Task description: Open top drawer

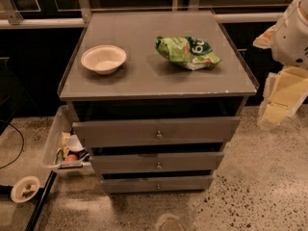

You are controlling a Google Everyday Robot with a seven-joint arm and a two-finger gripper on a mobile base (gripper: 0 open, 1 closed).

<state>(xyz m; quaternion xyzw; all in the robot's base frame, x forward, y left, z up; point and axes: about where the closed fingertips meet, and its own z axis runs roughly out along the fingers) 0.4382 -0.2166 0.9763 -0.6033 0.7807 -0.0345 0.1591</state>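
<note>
The top drawer (156, 131) is the widest grey front of the cabinet, just under the cabinet top, with a small brass knob (159, 135) at its centre. Its front stands forward of the cabinet body and a dark gap shows above it. Two narrower drawer fronts (157, 161) (157, 183) sit below it. My gripper (284, 95) hangs from the white arm (293, 32) at the right edge of the view. It is to the right of the cabinet well above the height of the cabinet top, well away from the knob and touching nothing.
On the cabinet top (144, 78) sit a white bowl (103, 58) at the left and a green chip bag (186, 51) at the right. A clear bin (60, 143) with items and a small bowl (25, 188) are on the floor at the left.
</note>
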